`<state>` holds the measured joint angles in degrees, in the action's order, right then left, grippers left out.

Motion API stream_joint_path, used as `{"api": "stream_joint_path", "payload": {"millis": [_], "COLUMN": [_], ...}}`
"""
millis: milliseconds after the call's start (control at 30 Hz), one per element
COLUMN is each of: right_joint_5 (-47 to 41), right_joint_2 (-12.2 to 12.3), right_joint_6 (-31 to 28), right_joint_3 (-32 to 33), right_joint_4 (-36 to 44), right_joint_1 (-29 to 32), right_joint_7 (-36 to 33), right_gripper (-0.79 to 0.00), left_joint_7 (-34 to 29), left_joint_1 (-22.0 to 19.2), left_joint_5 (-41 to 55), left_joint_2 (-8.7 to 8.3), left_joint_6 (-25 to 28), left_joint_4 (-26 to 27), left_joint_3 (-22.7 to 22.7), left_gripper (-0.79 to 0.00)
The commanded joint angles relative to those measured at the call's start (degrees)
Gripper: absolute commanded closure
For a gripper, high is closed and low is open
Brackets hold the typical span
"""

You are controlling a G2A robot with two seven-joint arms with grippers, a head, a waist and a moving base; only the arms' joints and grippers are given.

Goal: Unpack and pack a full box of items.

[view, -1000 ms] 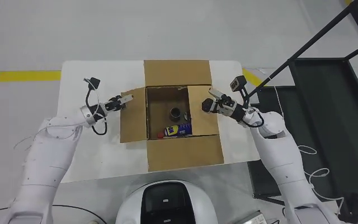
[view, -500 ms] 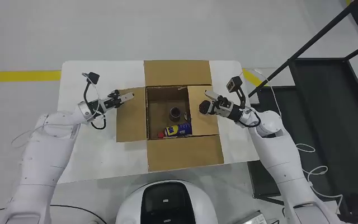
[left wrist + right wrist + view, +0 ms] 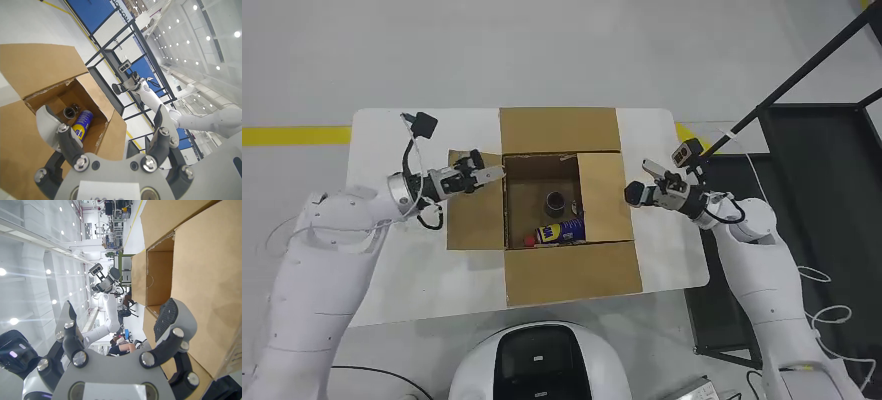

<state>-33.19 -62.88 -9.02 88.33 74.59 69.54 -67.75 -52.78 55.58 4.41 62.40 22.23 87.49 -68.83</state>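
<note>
White table (image 3: 402, 280), pale floor (image 3: 392, 50), yellow stripe (image 3: 292, 135); cardboard box (image 3: 572, 272) with three flaps spread; left pincer (image 3: 492, 172), right pincer (image 3: 642, 180) both agape.

Box mouth: partly open from above, three flaps of the box (image 3: 560, 130) folded outward, the 3 o'clock one leaning in over it.
Box floor: spray can (image 3: 560, 232) lies along the 6 o'clock wall and a black round part (image 3: 556, 204) sits mid-floor. There's reaching room in the 12 o'clock half.
9 o'clock flap: left gripper (image 3: 487, 170) hangs over it by the rim, fingers spread.
3 o'clock flap: right gripper (image 3: 638, 178) sits just past its outer edge, fingers spread.
</note>
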Motion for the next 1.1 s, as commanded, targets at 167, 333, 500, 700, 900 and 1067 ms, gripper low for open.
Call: {"api": "stream_joint_path", "payload": {"millis": [167,333,500,700,900,1067], "right_joint_5": [-1.22,-0.58,-0.58,-0.58,-0.58,-0.58], "right_joint_2": [0.21,0.15,0.15,0.15,0.15,0.15], "right_joint_6": [0.52,0.61,0.61,0.61,0.61,0.61], "right_joint_3": [-0.7,-1.65,-1.65,-1.65,-1.65,-1.65], "right_joint_4": [-1.94,-2.7,-2.7,-2.7,-2.7,-2.7], "right_joint_1": [-0.56,-1.45,-1.45,-1.45,-1.45,-1.45], "right_joint_7": [-3.13,-3.12,-3.12,-3.12,-3.12,-3.12], "right_gripper": [-0.785,-0.785,-0.785,-0.785,-0.785,-0.785], "left_joint_7": [5.6,6.98,6.98,6.98,6.98,4.3], "left_joint_1": [-6.38,-7.64,-7.64,-7.64,-7.64,-7.88], "left_joint_5": [-3.19,-2.5,-2.5,-2.5,-2.5,3.06], "left_joint_2": [2.65,3.36,3.36,3.36,3.36,3.58], "left_joint_6": [-2.32,-1.72,-1.72,-1.72,-1.72,-1.96], "left_joint_4": [-8.23,-10.48,-10.48,-10.48,-10.48,-9.62], "left_joint_3": [10.21,11.9,11.9,11.9,11.9,11.55], "left_gripper": [-0.785,-0.785,-0.785,-0.785,-0.785,-0.785]}}
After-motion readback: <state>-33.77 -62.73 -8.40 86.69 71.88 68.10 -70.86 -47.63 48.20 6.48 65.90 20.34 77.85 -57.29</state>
